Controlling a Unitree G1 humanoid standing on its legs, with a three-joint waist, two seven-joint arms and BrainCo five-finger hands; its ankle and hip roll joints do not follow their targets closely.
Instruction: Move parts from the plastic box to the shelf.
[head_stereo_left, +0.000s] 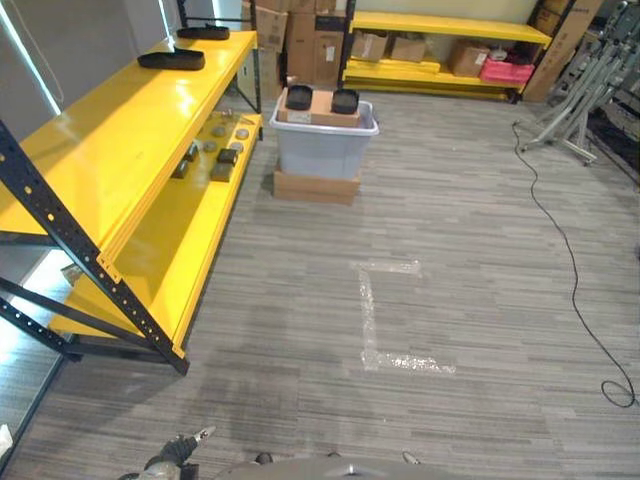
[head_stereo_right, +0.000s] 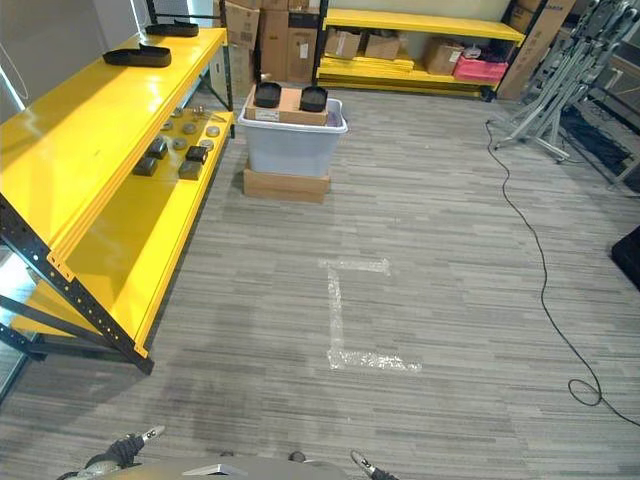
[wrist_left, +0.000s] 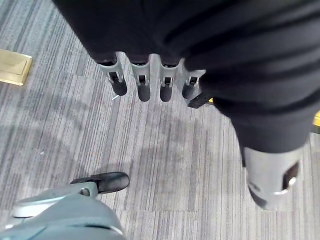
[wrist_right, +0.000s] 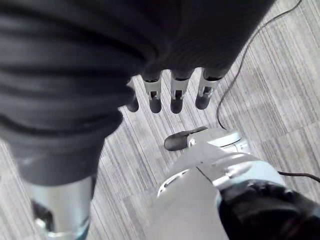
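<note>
Grey striped carpet (head_stereo_left: 300, 330) covers the floor of a storeroom, with a taped corner mark (head_stereo_left: 385, 320) on it partway between the robot and the goods. Left robot hand (wrist_left: 150, 82) hangs over bare carpet, fingers (wrist_left: 144, 90) straight and relaxed, thumb apart, holding nothing; its tip also shows at the lower edge of the head view (head_stereo_left: 185, 445). Right robot hand (wrist_right: 172, 95) hangs the same way, fingers loosely straight and empty.

Far ahead of both robot hands, past the taped mark, stands the grey plastic box (head_stereo_left: 322, 145) on a flat cardboard carton (head_stereo_left: 316, 187). On top of the plastic box lies a brown cardboard sheet with two black parts (head_stereo_left: 299, 96) side by side. Well apart from either robot hand, nothing of the load is being touched.

Ahead and to the left of the left robot hand runs the yellow shelf (head_stereo_left: 120, 140) on black uprights. Its lower level carries several small dark parts (head_stereo_left: 225, 158) near the plastic box, and its top level bears two long black trays (head_stereo_left: 171, 60) at the far end. Beyond the plastic box stand stacked cardboard boxes (head_stereo_left: 300, 40) and another yellow rack (head_stereo_left: 445, 50). Metal stands (head_stereo_left: 585, 90) sit ahead to the right of the right robot hand.
</note>
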